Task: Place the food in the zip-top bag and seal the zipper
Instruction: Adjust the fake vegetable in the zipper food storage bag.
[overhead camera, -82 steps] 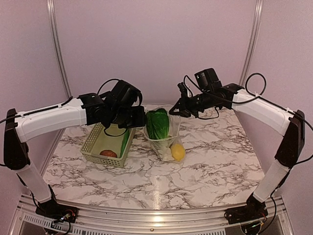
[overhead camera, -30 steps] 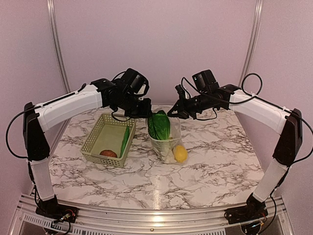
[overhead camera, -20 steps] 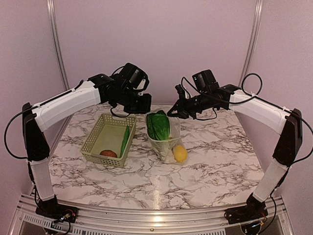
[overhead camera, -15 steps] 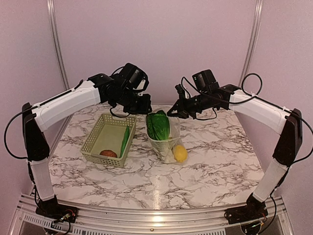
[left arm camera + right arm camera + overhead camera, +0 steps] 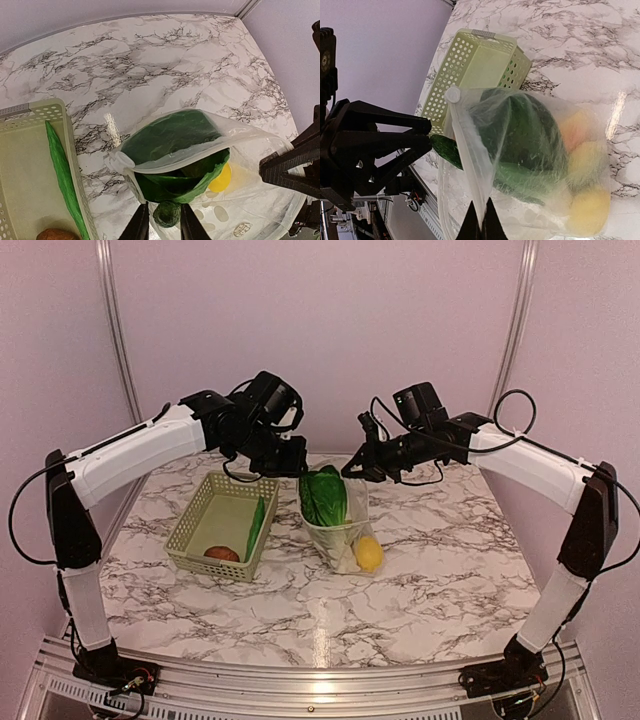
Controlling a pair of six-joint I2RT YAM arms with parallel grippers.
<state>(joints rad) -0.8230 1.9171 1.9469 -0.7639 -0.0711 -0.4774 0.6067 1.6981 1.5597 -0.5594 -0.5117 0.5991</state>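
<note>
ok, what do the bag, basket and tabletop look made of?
bag: thin clear plastic film, glossy; crinkles, contents show through.
basket: pale green rigid plastic, matte; moulded hole lattice.
tabletop: marble-look, glossy glare; real stone or laminate, can't tell.

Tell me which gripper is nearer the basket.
Left. The left gripper, holding a green piece, hangs between basket and bag; the right gripper pinches the bag on its side away from the basket.
</note>
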